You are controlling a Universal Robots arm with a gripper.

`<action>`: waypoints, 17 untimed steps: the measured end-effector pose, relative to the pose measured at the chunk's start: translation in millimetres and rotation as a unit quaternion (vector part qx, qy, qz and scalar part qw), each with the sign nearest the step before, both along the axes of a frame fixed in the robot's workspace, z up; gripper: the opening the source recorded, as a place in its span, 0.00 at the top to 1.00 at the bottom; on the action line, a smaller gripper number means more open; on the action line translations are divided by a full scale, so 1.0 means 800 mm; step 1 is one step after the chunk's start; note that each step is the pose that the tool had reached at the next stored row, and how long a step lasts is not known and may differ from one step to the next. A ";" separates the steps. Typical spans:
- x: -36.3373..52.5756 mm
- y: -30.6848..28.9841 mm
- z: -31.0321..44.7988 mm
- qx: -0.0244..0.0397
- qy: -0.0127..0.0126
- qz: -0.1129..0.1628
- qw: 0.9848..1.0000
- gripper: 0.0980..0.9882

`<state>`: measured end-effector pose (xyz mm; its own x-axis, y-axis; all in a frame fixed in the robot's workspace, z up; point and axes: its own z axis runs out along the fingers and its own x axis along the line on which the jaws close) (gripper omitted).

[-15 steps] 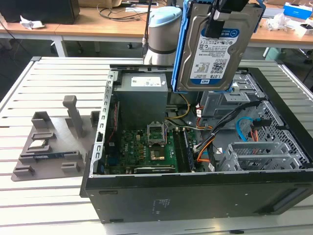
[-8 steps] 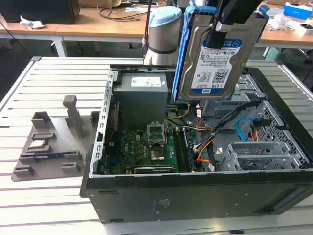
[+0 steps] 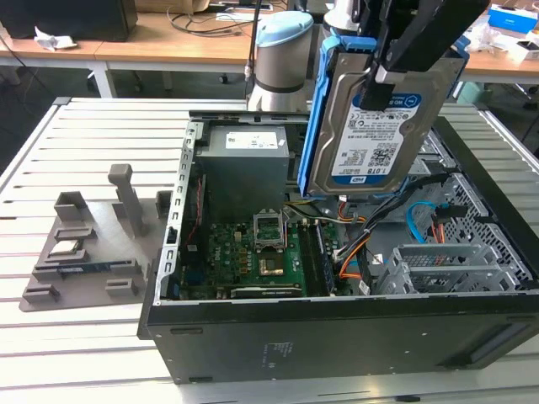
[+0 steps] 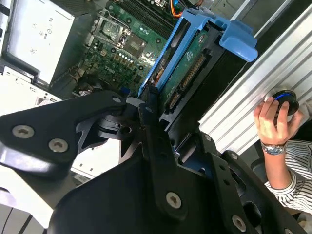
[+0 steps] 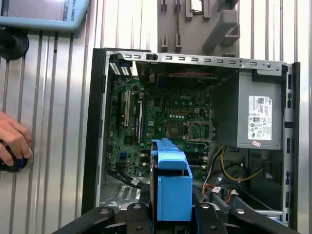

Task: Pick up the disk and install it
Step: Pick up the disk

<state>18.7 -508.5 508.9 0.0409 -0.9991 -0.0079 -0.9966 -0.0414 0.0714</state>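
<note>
Exterior view: black pincer (image 3: pixel 389 80) pressed shut on the disk (image 3: pixel 362 139), pinching its upper end and holding it tilted in the air above an open computer case (image 3: pixel 337 337). Silver-grey drive, white-and-blue label facing the camera, clipped in a blue bracket (image 3: pixel 313 126) along its edge. Touching nothing but the pincer.

Inside the case, below the disk: green motherboard (image 3: pixel 253 252), grey power supply (image 3: pixel 244 160) at the far wall, orange and blue cables (image 3: pixel 358 252), and a grey metal cage (image 3: pixel 446 261) toward the exterior view's right. Case lying on its side, cover off, on a slatted metal counter (image 3: pixel 76 135). Beside the case on the exterior view's left, a grey parts holder (image 3: pixel 93 252) carrying a small square silver chip (image 3: pixel 65 248). Behind the case, the arm's pale blue and grey base (image 3: pixel 282 50).

Second wrist view: black fingers (image 4: pixel 146 114) closed on the end of the disk, seen edge-on with its green circuit board (image 4: pixel 187 63) showing inside the blue bracket. Beyond the case wall, a person's hand (image 4: pixel 273 119) resting on a round black knob (image 4: pixel 287 100) on the counter, with a watch (image 4: pixel 273 147) at the wrist and a striped sleeve (image 4: pixel 292 178).

First wrist view: looking down past the bracket's blue end into the case, with motherboard and power supply underneath, and hand and knob off to one side on the counter.
</note>
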 end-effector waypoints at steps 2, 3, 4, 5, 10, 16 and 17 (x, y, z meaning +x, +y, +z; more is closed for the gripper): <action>0.000 -0.0045 -0.0018 0.000 0.000 0.000 1.000 0.70; 0.000 -0.0083 -0.0035 0.000 0.000 0.000 1.000 0.70; 0.000 -0.0105 -0.0046 0.000 0.000 0.000 1.000 0.70; 0.000 -0.0127 -0.0057 0.000 0.000 0.000 1.000 0.70; 0.000 -0.0242 -0.0113 0.000 0.000 0.000 1.000 0.70; 0.000 -0.0483 -0.0206 0.000 0.000 0.000 1.000 0.70; 0.000 -0.0517 -0.0215 0.000 0.000 0.000 1.000 0.70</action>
<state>18.7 -549.9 491.8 0.0409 -0.9991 -0.0079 -0.9966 -0.0413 0.0714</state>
